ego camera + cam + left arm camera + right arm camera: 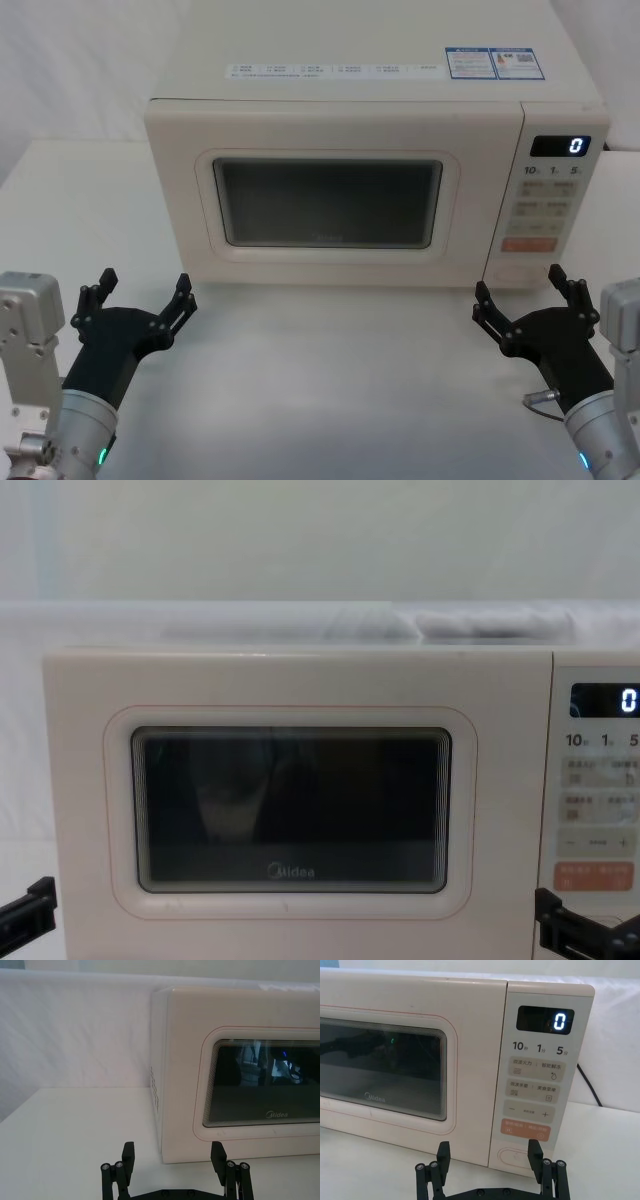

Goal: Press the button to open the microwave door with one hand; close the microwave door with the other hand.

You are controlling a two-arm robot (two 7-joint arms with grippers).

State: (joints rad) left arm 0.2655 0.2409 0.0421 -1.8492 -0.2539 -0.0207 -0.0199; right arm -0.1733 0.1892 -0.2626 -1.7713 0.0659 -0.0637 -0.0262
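The button, a wide cream pill shape, sits at the very bottom of the control panel, low and right of centre in the right wrist view, just beyond the tips of the right gripper. In the head view the button lies at the lower right corner of the microwave, right of centre in the frame. Above it are an orange rectangular key, rows of small keys, and a dark display showing 0.

The microwave door fills the centre of the head view and is shut, flush with the cream body; its dark window carries the Midea logo along its lower edge.

The right gripper hovers at the lower right of the head view, its fingers spread wide, close in front of the button but not touching it. The left gripper hangs at the lower left, fingers also spread wide, in front of the door's left edge and apart from it. Both hover above the white table.
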